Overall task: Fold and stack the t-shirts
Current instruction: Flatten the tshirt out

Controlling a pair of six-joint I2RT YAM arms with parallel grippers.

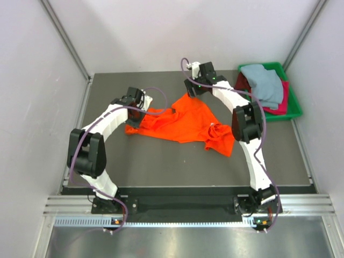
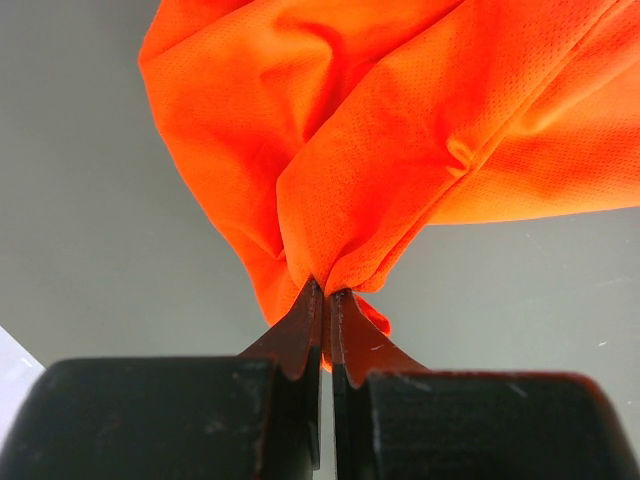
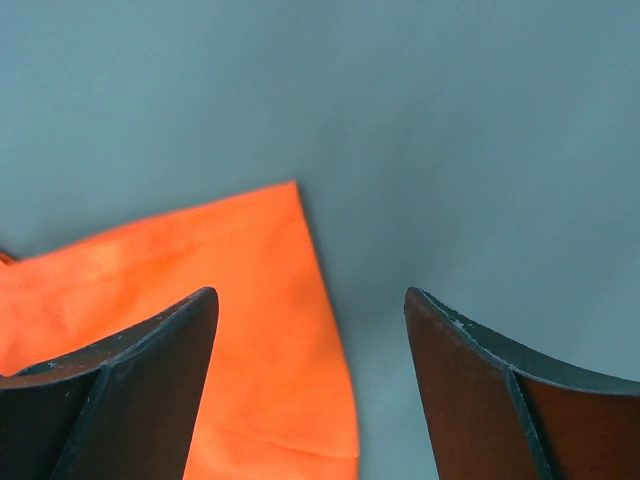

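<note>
Here the left end effector point(image 2: 328, 292) pinches the orange t-shirt point(image 2: 400, 130), the right end effector point(image 3: 310, 295) spread wide above its corner.

I see a plain bright orange t-shirt point(image 1: 188, 121), dark grey surface point(image 1: 161, 166), pale grey-blue shirt point(image 1: 266, 83), crimson shirt point(image 1: 281, 106), green tray point(image 1: 297, 110).

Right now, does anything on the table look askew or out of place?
The orange t-shirt lies rumpled, one edge pinched in the left gripper. A grey-blue shirt and a crimson shirt sit heaped in the green tray. Nothing looks damaged.
</note>
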